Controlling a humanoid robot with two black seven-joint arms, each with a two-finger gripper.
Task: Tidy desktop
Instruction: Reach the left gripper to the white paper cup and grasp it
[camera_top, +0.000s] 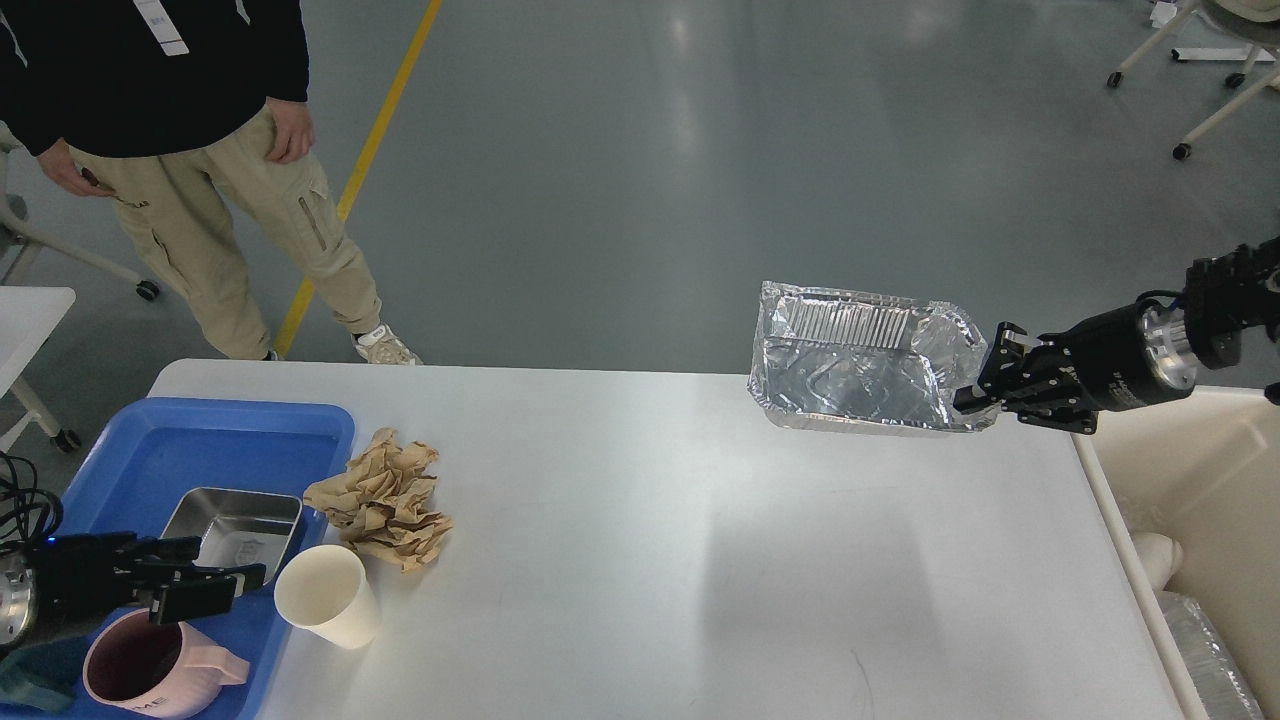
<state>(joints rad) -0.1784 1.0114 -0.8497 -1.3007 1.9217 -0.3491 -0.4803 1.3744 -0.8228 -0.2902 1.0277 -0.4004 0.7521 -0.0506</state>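
The white desktop (640, 540) fills the lower view. My right gripper (975, 398) is shut on the right rim of a crumpled foil tray (855, 365) and holds it in the air over the desktop's far right corner. A crumpled brown paper wad (385, 498) and a cream paper cup (325, 597) sit on the desktop at the left, beside the blue tray (200, 445). My left gripper (215, 585) hovers over the blue tray just left of the cup, with its fingers a little apart and nothing between them.
The blue tray holds a steel dish (232, 533), a pink mug (150, 668) and a dark teal cup (30, 680). A cream bin (1200, 480) stands off the desktop's right edge. A person (190, 150) stands beyond the far left corner.
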